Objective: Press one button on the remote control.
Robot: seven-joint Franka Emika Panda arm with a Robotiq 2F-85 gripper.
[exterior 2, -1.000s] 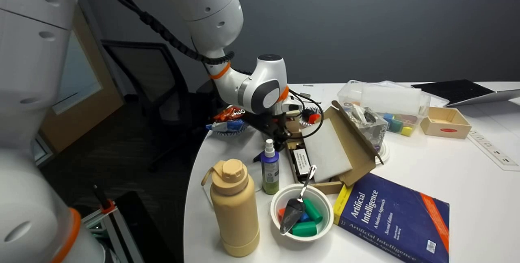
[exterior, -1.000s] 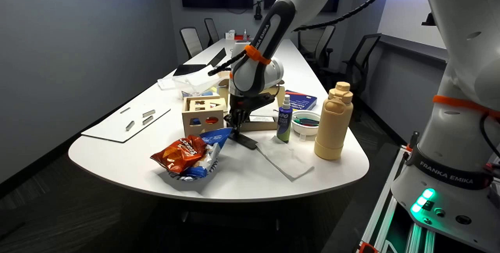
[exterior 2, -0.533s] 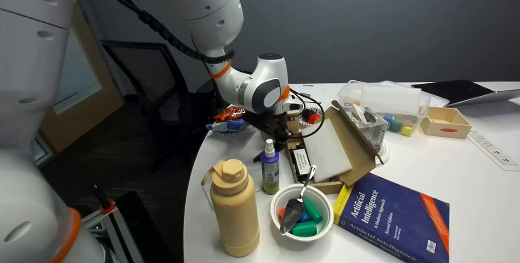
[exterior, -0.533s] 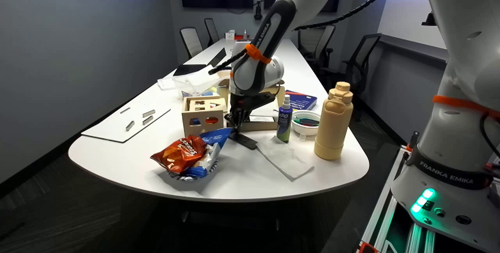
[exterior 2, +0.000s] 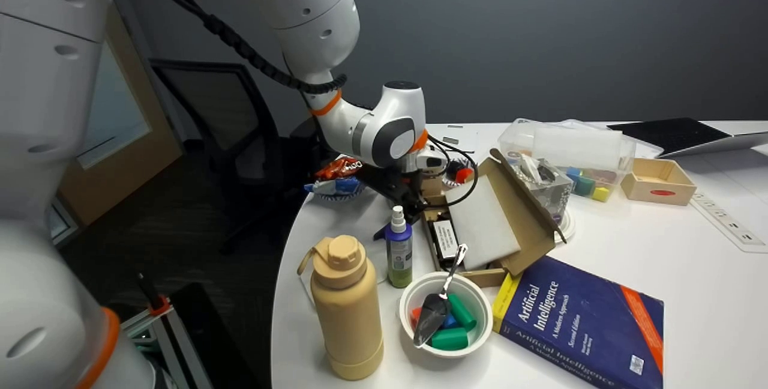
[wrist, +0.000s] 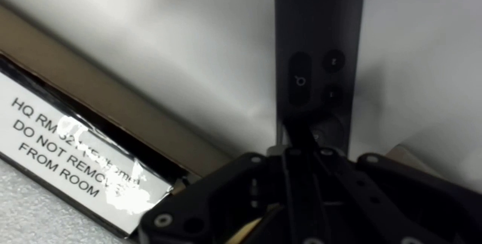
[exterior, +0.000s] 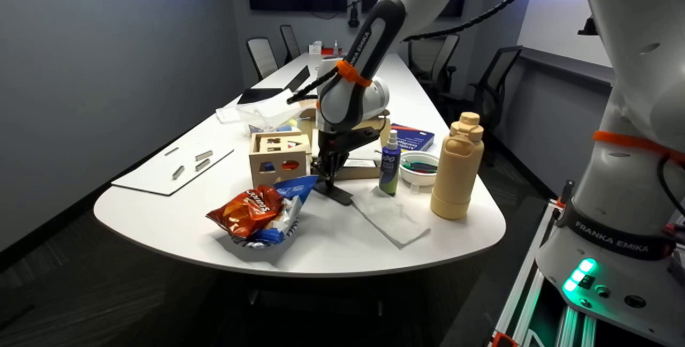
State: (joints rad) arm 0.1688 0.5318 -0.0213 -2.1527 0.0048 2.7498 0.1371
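Gripper, jaws pressed together, is masking part of the remote control; blind, off-centre pushing is risking double-pressing or a skid.

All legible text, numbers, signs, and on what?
"FRANKA EMIKA": arm base, partly hidden on the forearm.
"Artificial Intelligence A Modern Approach Second Edition": blue book.
"HQ RM…DO NOT REMOVE FROM ROOM": white label, number lost in glare.
"XPO": spray bottle, first letter unclear.
"1": remote control.
"2": same.
Magnifier-like sign: same.
Too small or blurred: red bag, other remote marks, fine print.
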